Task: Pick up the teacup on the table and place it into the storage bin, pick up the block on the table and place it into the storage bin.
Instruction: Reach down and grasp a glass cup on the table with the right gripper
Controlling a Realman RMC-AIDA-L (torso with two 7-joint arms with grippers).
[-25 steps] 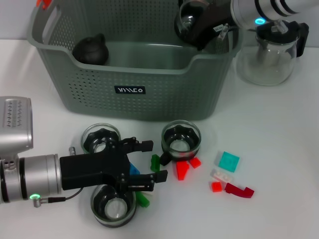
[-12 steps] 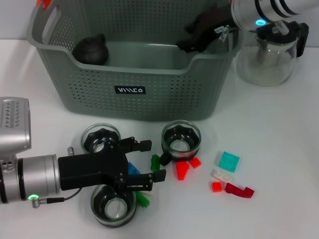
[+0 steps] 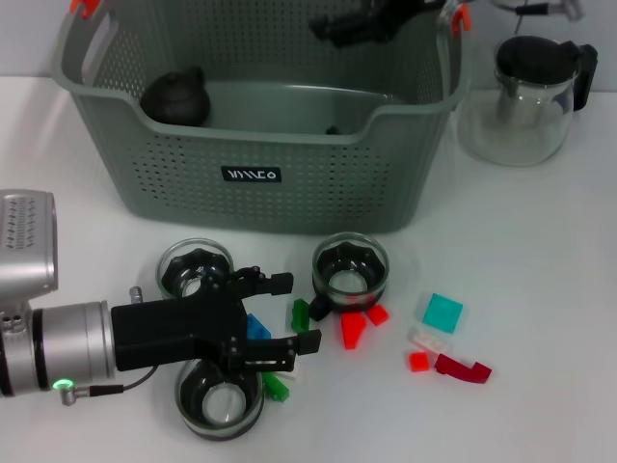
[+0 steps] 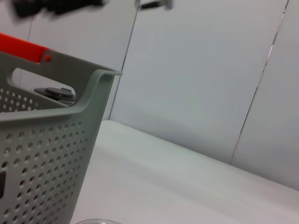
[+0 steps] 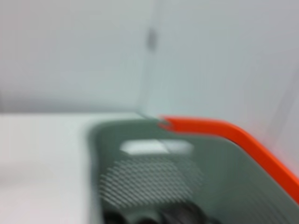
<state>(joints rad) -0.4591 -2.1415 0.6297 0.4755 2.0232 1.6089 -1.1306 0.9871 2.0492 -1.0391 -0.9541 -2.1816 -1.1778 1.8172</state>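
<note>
Right gripper (image 3: 328, 27) lifted clear, seemingly empty; head-view only.

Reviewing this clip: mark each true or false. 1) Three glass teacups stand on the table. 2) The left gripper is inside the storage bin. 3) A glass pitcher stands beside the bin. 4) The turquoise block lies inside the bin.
1) True: three teacups stand in front of the storage bin.
2) False: the left gripper is open, low over the table among the teacups and blocks; the right gripper is above the bin.
3) True: the glass pitcher stands beside it.
4) False: the turquoise block lies on the table.
</note>
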